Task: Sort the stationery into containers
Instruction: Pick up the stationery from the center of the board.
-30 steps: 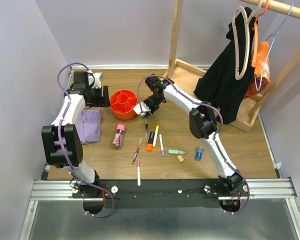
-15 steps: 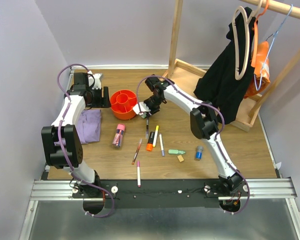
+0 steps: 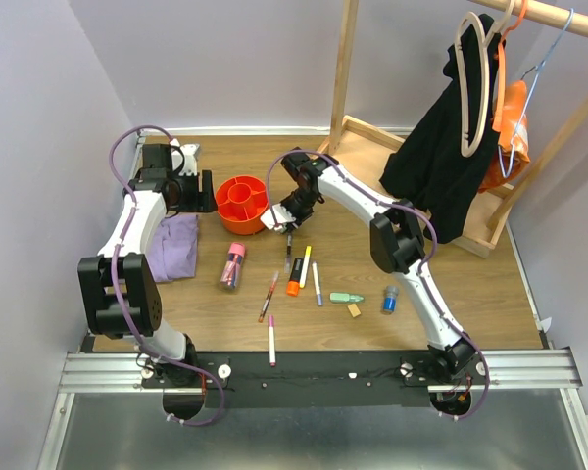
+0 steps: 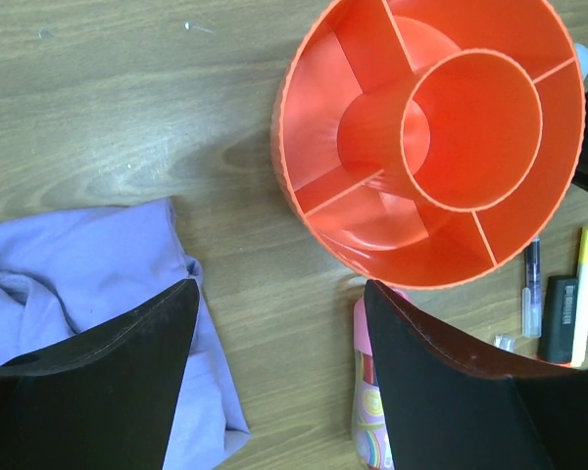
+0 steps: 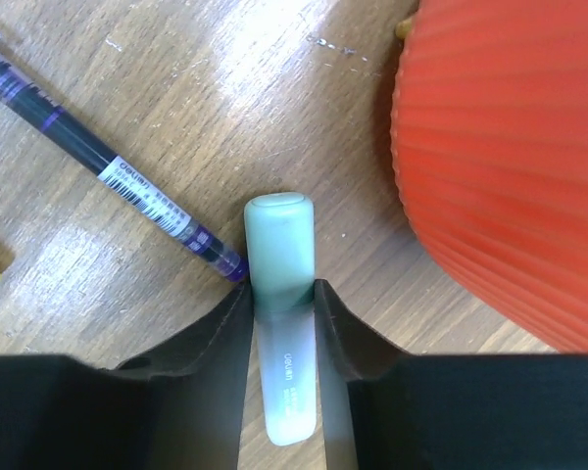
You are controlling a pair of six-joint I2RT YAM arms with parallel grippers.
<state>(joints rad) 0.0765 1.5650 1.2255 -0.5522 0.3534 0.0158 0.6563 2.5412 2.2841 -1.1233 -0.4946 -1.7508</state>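
The orange tub [image 3: 237, 224] stands at the back of the table, left of centre. My right gripper [image 3: 277, 220] is at its right side, low over the wood, shut on a pale green highlighter [image 5: 279, 245]. The right wrist view shows the tub's wall [image 5: 510, 166] close on the right and a dark pen [image 5: 108, 166] on the left. My left gripper [image 3: 207, 191] is open and empty just left of the tub [image 4: 318, 88]. A pink-capped tube [image 3: 233, 264] lies in front of the tub. Several pens and markers, an eraser [image 3: 354, 310] and a blue cylinder [image 3: 390, 299] lie mid-table.
A folded purple cloth [image 3: 176, 245] lies left of the tube, under my left gripper's left finger [image 4: 127, 372]. A wooden rack base [image 3: 470, 230] with a hanging black garment [image 3: 441, 147] fills the back right. Walls close in on the left and back.
My right gripper, still holding the green highlighter, has barely moved. My left arm has shifted only a little.
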